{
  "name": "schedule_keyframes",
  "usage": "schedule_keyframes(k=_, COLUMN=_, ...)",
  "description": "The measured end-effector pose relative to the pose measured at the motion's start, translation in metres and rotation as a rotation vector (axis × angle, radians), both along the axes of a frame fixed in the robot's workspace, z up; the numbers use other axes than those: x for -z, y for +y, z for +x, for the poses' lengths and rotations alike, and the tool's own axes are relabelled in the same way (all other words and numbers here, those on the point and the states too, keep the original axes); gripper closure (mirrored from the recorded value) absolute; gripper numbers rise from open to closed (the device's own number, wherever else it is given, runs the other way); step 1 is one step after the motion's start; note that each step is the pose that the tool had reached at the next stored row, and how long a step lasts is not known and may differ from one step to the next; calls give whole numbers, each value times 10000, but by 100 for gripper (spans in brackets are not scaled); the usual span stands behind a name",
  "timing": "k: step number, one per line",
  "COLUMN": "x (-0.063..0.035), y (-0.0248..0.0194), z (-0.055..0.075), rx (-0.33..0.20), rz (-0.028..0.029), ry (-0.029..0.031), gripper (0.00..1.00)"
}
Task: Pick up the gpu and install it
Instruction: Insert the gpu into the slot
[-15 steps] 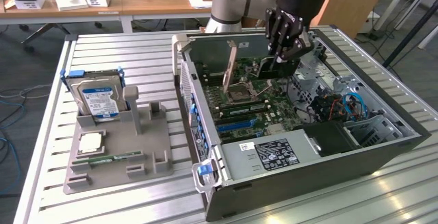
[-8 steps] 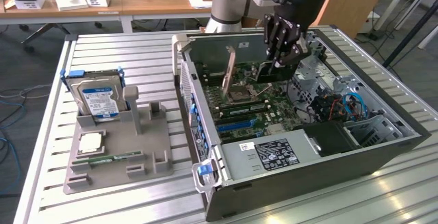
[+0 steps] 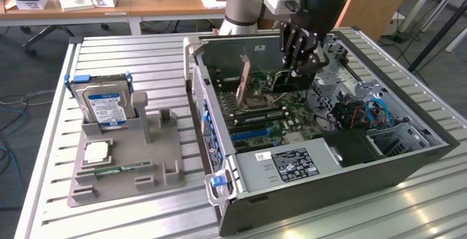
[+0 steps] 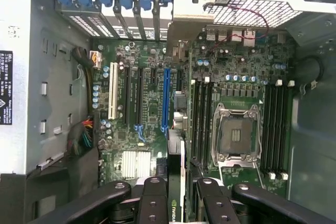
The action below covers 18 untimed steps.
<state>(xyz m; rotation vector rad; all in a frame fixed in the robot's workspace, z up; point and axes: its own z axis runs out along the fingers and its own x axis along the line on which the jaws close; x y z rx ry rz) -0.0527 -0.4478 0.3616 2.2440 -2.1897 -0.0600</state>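
My gripper [image 3: 298, 70] hangs over the far half of the open computer case [image 3: 408, 157] and is shut on the gpu [image 3: 263, 66]. The dark card stands on edge, and its metal bracket [image 3: 244, 76] points toward the case's rear wall with the blue latches [image 3: 205, 120]. In the wrist view the gpu [image 4: 176, 156] runs edge-on between my black fingers [image 4: 152, 190]. It hovers above the motherboard [image 4: 152, 108], roughly in line with the long blue slot [image 4: 166, 98]. The card is apart from the board.
The case lies on its side on a slatted metal table [image 3: 109, 53], with its power supply [image 3: 288, 165] near the front. At the exterior view's left a grey fixture [image 3: 157, 157] holds a hard drive [image 3: 106, 105], a processor [image 3: 97, 152] and a memory stick [image 3: 117, 169]. Desks stand behind.
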Motion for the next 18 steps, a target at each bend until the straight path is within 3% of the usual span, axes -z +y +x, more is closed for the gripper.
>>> schedule_keyframes(k=13, x=217, y=0, z=0, rx=-51, rz=1, ry=0, gripper=74)
schedule_keyframes(k=18, x=242, y=0, z=0, rx=-61, rz=-2, ry=0, gripper=74)
